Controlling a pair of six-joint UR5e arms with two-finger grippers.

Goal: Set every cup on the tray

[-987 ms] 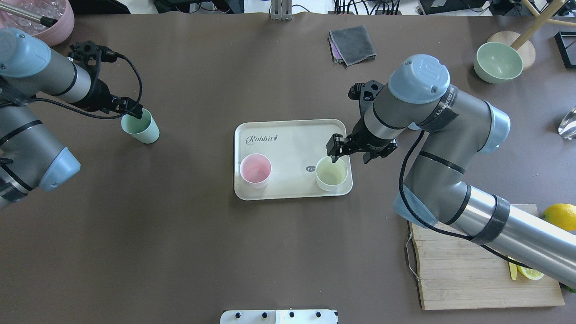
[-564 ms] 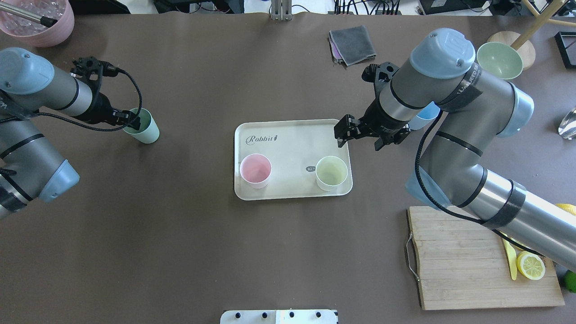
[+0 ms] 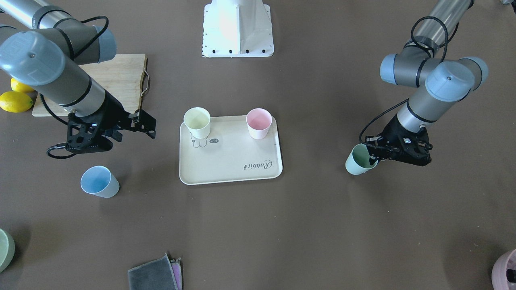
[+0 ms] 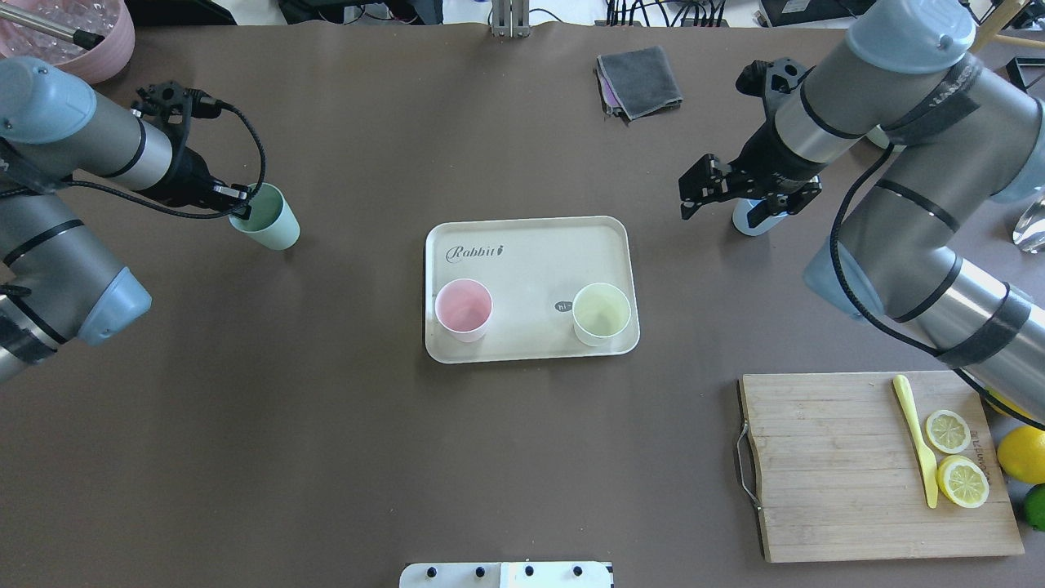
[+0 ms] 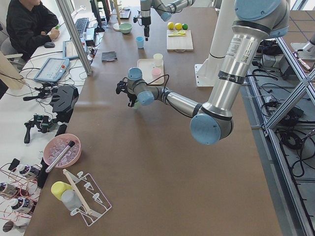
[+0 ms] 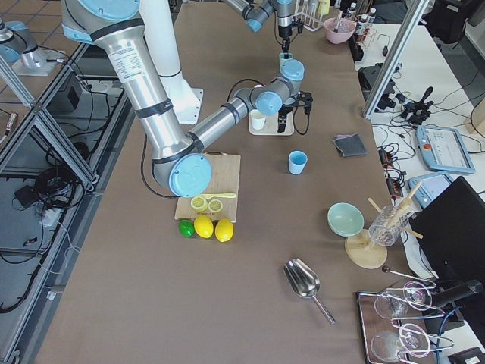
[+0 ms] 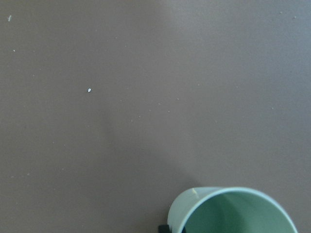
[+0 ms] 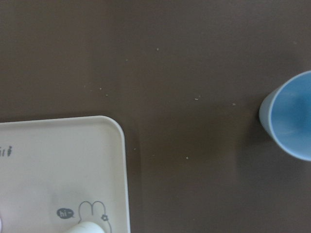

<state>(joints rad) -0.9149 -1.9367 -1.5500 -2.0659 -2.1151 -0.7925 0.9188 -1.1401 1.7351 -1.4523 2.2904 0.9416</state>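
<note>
The cream tray (image 4: 531, 245) (image 3: 229, 161) lies mid-table. On it stand the pink cup (image 4: 463, 309) (image 3: 258, 123) and the yellow cup (image 4: 602, 313) (image 3: 197, 122). My left gripper (image 4: 241, 204) (image 3: 373, 155) is shut on the rim of the mint green cup (image 4: 273, 222) (image 3: 356, 163) (image 7: 233, 213), left of the tray and tilted. My right gripper (image 4: 694, 192) (image 3: 145, 125) is open and empty, right of the tray. The blue cup (image 4: 751, 219) (image 3: 98, 182) (image 8: 291, 116) stands on the table just beyond it, partly hidden by the arm.
A wooden cutting board (image 4: 833, 465) with lemon slices and a yellow knife lies near right, with lemons (image 3: 14, 100) beside it. A grey cloth (image 4: 639, 80) lies far centre. A mauve bowl (image 4: 73, 37) is far left, and a green bowl (image 3: 4, 249) is far right.
My right gripper left the yellow cup on the tray and moved away to the right, up to the blue cup. My left gripper shifted a little to the right with the green cup.
</note>
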